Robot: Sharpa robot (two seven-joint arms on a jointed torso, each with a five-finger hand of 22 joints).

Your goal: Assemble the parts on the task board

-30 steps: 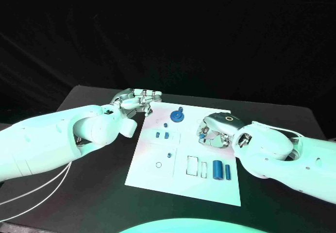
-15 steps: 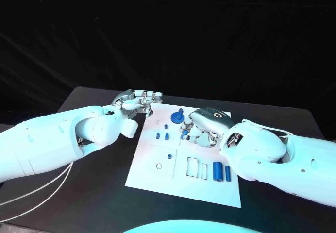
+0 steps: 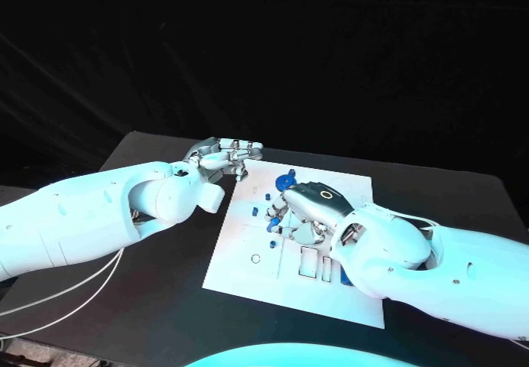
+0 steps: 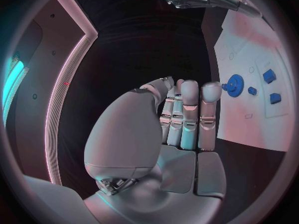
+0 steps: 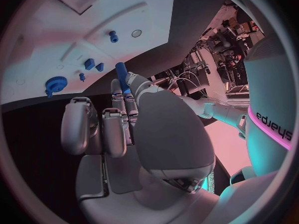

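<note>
The white task board [image 3: 248, 264] lies in the middle of the table. My right hand [image 3: 304, 208] hovers over its middle and pinches a short blue peg [image 5: 121, 73] between thumb and fingers; the peg's tip [image 3: 274, 223] pokes out toward the board. A blue gear [image 3: 284, 182] stands near the board's far edge, with small blue blocks [image 3: 252, 209] beside it. My left hand [image 3: 225, 156] sits at the board's far left corner, fingers curled together [image 4: 189, 115], holding nothing. The gear [image 4: 235, 85] and blocks [image 4: 269, 75] show beyond it.
Rectangular slots [image 3: 307, 260] are cut in the board's near part, and my right forearm [image 3: 386, 245] covers the area next to them. Another small blue peg [image 5: 113, 36] stands on the board. White cables [image 3: 66, 306] trail over the black table [image 3: 144, 252] at the left.
My right hand has moved leftward across the board, carrying the blue peg from the right side to the middle. The left hand has stayed at the far corner.
</note>
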